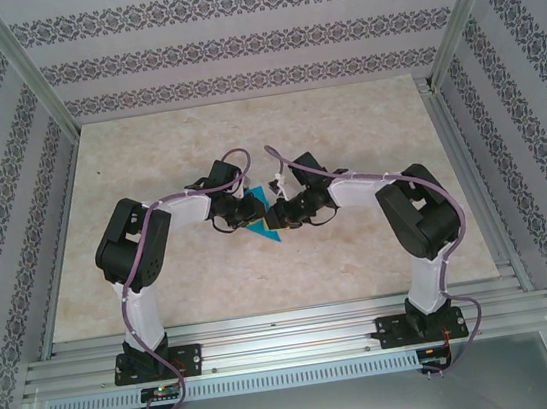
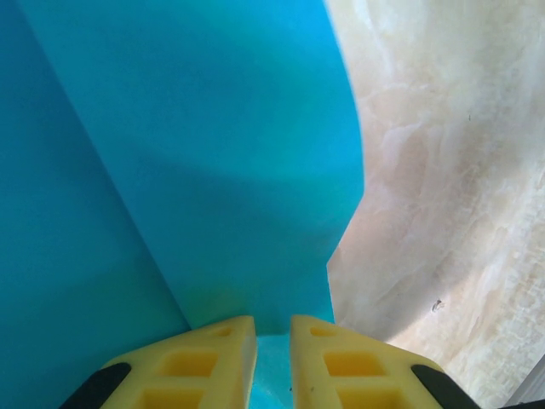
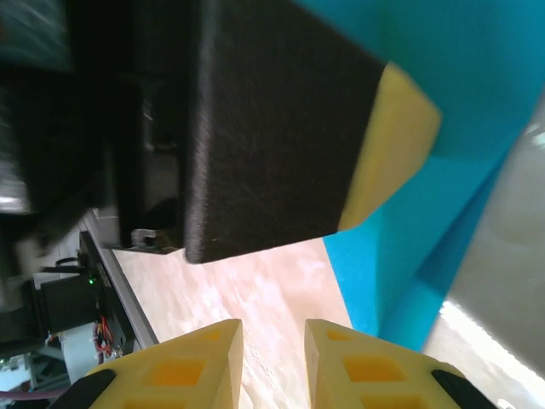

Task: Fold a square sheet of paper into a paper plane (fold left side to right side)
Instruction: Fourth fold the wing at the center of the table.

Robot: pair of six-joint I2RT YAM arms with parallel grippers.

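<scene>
L gripper [image 2: 272, 328] nipped on sheet [image 2: 213, 153] edge, crease running fwd; R gripper [image 3: 272, 328] narrow gap, empty, sheet lies ahead-right.

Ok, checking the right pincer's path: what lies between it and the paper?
Right wrist view: bare tabletop, then the left pincer's black-padded finger, partly covering the blue paper.

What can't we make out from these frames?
1. Top view: thin bright cyan-blue paper sheet mostly covered by left hand and right hand; folds unreadable.
2. Left wrist view: sheet runs off top and left edges; whether the yellow fingers pinch it is unclear.
3. Right wrist view: black-and-yellow finger covers part of the sheet; left background blurred.
</scene>
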